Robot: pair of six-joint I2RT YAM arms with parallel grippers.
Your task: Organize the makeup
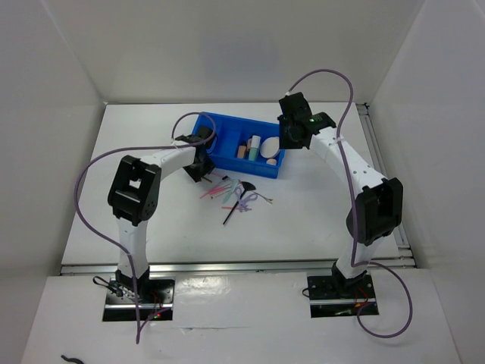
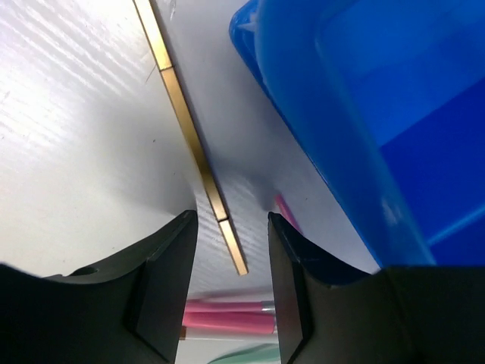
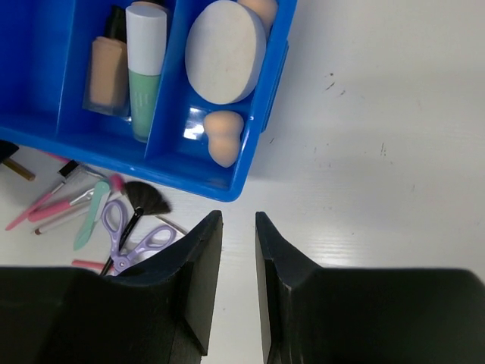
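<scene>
The blue tray (image 1: 227,123) holds a beige bottle (image 3: 108,72), a mint-green tube (image 3: 144,72), a round cream puff (image 3: 225,51) and two peach sponges (image 3: 225,136). Loose on the table in front of it lie pink sticks (image 3: 45,208), a green stick (image 3: 92,216) and a black brush (image 3: 144,199). My left gripper (image 2: 231,216) is open, low at the tray's left front corner (image 2: 364,114). A thin gold stick (image 2: 193,144) lies between its fingers, with pink sticks (image 2: 227,318) beyond. My right gripper (image 3: 238,220) is open and empty over bare table, right of the tray.
Purple scissor-like tool (image 3: 125,231) lies in the loose pile (image 1: 231,193). White walls enclose the table on three sides. The left arm's cable (image 1: 98,163) loops over the table's left part.
</scene>
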